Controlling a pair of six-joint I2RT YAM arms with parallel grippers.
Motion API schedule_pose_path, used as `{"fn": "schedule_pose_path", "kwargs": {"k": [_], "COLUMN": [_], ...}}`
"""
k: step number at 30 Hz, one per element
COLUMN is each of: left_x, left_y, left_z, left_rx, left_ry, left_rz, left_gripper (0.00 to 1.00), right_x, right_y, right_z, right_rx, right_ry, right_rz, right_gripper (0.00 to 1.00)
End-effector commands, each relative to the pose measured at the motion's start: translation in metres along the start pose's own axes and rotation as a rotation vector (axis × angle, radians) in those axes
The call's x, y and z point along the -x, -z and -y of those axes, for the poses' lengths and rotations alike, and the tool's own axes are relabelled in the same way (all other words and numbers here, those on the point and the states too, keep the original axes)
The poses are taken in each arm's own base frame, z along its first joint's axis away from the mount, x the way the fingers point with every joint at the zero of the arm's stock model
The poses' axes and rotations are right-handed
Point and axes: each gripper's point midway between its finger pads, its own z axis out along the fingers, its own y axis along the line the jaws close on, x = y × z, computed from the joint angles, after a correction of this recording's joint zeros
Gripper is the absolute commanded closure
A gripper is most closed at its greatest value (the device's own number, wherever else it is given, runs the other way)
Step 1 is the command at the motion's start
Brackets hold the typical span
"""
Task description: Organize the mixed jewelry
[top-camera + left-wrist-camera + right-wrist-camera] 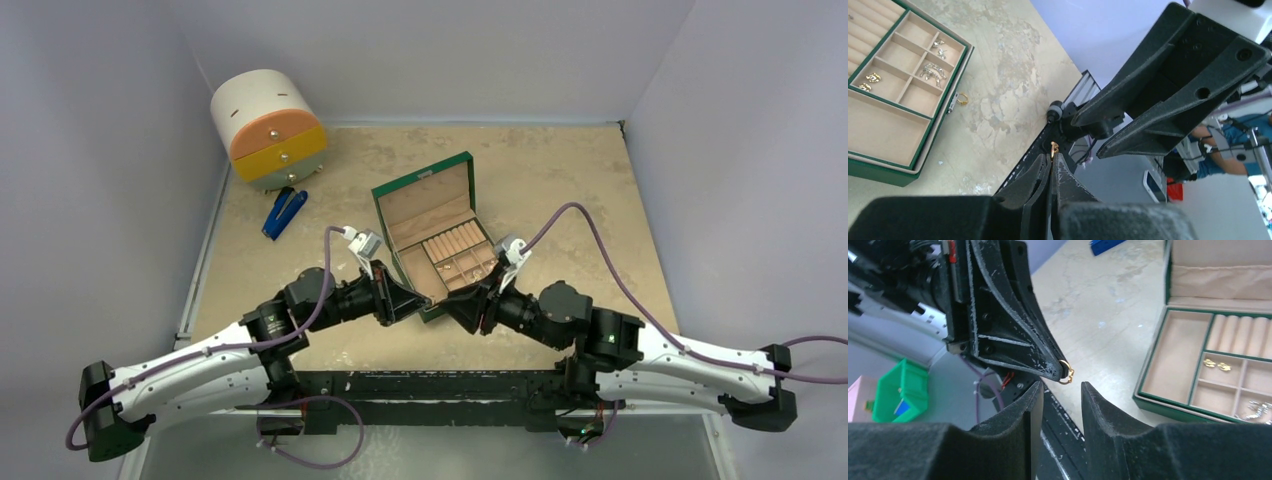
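Beige tabletop [560, 170], tiny gold looped earring [1066, 374] in left tool [1052, 159]

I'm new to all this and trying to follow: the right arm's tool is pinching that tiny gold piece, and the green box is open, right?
Not quite: the left tool pinches the gold piece; the right tool stands open beside it, as the right wrist view shows. The green box is open.
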Motion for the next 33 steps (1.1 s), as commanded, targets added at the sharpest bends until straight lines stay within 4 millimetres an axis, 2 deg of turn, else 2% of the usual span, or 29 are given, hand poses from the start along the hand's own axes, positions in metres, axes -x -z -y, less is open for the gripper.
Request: {"fn": "schedule_pose_path", "kwargs": {"k": [1,5,10,12,18,33], "left_x": [0.011,0.013,0.012,0.005,0.002,0.012], "left_y": [0.014,0.025,0.038,0.042,0.052,0.067], "left_z": [0.032,0.049,0.068,0.067,0.076,0.087], "left_rx": [-0.119,-0.182,-0.272,-0.274,-0.316,-0.357], "left_ry": [-0.098,-0.133,-0.151,-0.148,-0.150,-0.149], "left_rz": [-0.015,-0.033,-0.058,-0.093,-0.111,-0.061], "left_gripper": [1.00,1.00,1.00,1.00,1.00,1.00], "right_x": [0.017,0.020,0.022,0.024,0.028,0.020], "right_y": [-0.002,-0.001,0.003,0.006,0.011,0.008], "right_z": [-0.040,-0.061,-0.075,-0.080,-0.091,-0.096], "right_rx": [0.193,0.301,0.390,0.426,0.504,0.557], "right_ry": [0.041,0.067,0.060,0.053,0.030,-0.011], "right_rz": [0.025,0.008,0.009,0.019,0.024,-0.008], "right_gripper": [0.63,0.63,0.62,0.62,0.62,0.67]}}
